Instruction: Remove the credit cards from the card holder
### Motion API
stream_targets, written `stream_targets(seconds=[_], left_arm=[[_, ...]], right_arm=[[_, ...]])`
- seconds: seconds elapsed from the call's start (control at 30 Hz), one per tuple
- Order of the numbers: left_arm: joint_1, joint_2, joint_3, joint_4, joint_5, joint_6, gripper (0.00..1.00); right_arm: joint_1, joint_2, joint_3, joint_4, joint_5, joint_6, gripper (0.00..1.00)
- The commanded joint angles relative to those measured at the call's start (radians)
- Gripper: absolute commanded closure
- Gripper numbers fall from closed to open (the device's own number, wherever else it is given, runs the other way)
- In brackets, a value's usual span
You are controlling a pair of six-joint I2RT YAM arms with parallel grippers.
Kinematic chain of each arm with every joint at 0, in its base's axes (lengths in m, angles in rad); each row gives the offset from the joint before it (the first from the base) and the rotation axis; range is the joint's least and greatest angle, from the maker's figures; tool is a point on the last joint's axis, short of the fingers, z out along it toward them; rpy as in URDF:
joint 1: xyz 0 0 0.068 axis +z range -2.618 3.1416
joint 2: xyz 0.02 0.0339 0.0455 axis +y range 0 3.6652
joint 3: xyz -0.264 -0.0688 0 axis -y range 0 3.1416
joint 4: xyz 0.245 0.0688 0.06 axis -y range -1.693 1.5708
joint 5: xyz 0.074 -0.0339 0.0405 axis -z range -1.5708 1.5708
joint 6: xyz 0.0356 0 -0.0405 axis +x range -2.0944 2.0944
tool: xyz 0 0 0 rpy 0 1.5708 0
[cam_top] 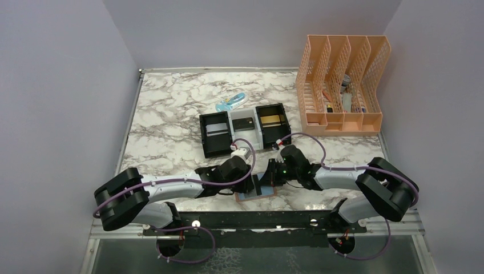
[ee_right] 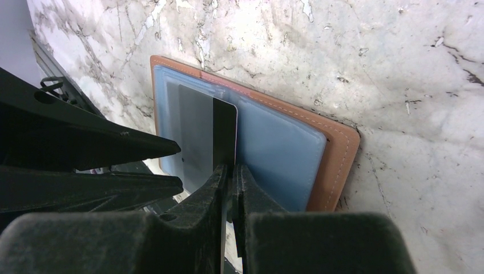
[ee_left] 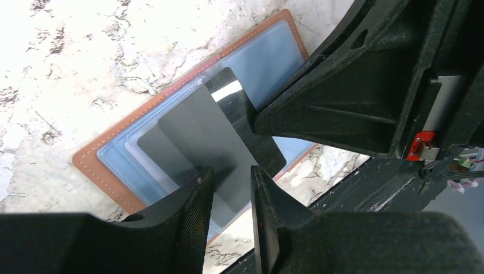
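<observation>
Pinches the right claw (ee_right: 230, 171) shut on the grey card (ee_right: 197, 131), at the long edge beside its black stripe. Hangs the left claw (ee_left: 231, 171) close over the same card, jaws apart and gripping nothing. Seems to have the card partly tucked in a blue pocket of the wallet (ee_right: 337, 154), spread open flat on the table (ee_right: 399, 57) near the front edge, between the arms. Could drag the whole wallet along on the pull, given a clinging pocket and no clear hold on the leather. Could lose the card from so thin an edge grip. Could snag or bend it against the left claw's fingers (ee_left: 194, 200), crowding the way out. Could nudge the wallet off the near edge.
</observation>
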Motion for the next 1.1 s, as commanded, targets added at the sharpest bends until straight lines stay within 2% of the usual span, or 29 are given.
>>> stream_targets(seconds=[0.0,0.33,0.53,0.77,0.87,1.07], left_arm=[[-0.009,-0.031,-0.014,-0.031,-0.047,-0.01,0.68],[-0.013,0.025,-0.021,-0.012,-0.04,-0.013,0.68],[-0.023,0.041,-0.019,-0.027,-0.057,-0.015,0.71],[-0.028,0.026,-0.024,-0.049,-0.073,-0.018,0.73],[-0.03,0.027,-0.025,-0.05,-0.073,-0.019,0.73],[-0.037,0.029,-0.018,-0.086,-0.113,-0.024,0.74]], right_arm=[[0.0,-0.019,0.002,-0.036,0.041,-0.003,0.91],[0.0,-0.013,0.0,-0.025,0.022,0.005,0.9],[0.0,-0.021,-0.014,-0.001,-0.003,0.016,0.78],[0.0,0.021,-0.042,0.078,-0.037,0.051,0.74],[0.0,0.051,-0.052,0.118,-0.047,0.066,0.76],[-0.001,0.031,-0.073,0.13,0.002,0.092,0.91]])
